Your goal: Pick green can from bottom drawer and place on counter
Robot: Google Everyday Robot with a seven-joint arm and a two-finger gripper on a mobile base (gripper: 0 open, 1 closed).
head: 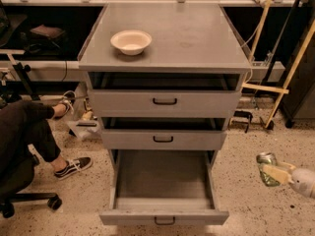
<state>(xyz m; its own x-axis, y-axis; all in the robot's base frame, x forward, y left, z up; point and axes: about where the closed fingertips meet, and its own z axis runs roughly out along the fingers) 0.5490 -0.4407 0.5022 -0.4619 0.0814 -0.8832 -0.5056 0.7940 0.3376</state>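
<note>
My gripper [273, 173] is at the right edge of the view, outside the cabinet and to the right of the bottom drawer [164, 215]. It is shut on the green can [267, 167], whose silver top shows above the fingers. The can hangs in the air over the speckled floor, well below the counter [187, 38]. The bottom drawer is pulled fully out and its dark grey floor is bare. The counter is the flat grey top of the cabinet.
A white bowl [131, 42] stands on the counter's left side. The two upper drawers [165, 102] are slightly open. A seated person's legs and shoes [74, 165] are on the left. Wooden poles [290, 73] lean at the right.
</note>
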